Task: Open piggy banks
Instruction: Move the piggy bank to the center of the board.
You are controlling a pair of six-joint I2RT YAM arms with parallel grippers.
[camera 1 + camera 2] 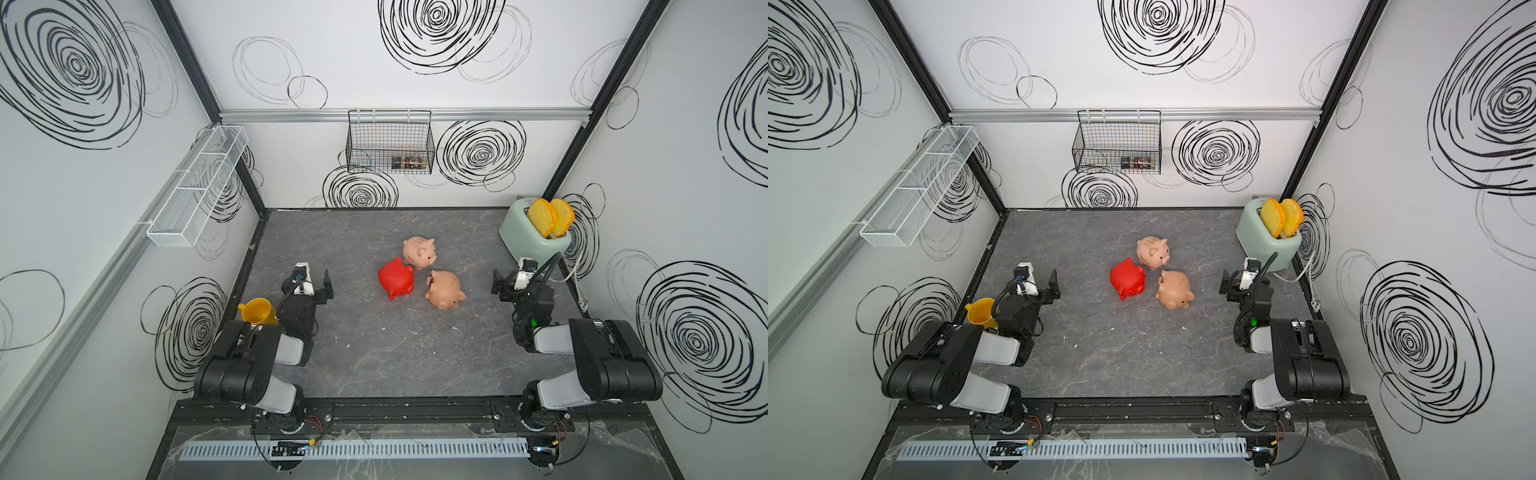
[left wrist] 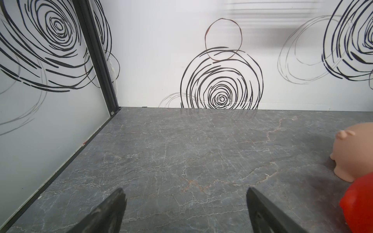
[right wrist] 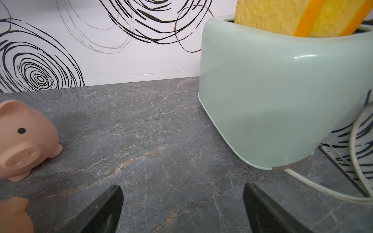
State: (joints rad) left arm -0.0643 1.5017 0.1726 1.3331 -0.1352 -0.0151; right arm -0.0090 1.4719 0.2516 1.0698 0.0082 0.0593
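The three pigs huddle in the middle of the grey table [image 1: 374, 353], between my two arms. The red pig [image 1: 397, 284] is nearest my left side, the pale pink pig [image 1: 419, 252] sits just behind it toward the back wall, and the tan pig [image 1: 445, 289] is just beside both, nearest my right side.

My left pincer [image 2: 184, 191] is spread wide and holds nothing, with bare table between its fingers. My right pincer [image 3: 182, 188] is spread wide too and is just as empty.

A mint toaster [image 1: 532, 237] holding two yellow slices [image 1: 548, 216] stands close by my right pincer, its white cord [image 3: 302, 181] trailing beside it. A yellow cup [image 1: 257, 311] sits behind my left arm, by the wall.
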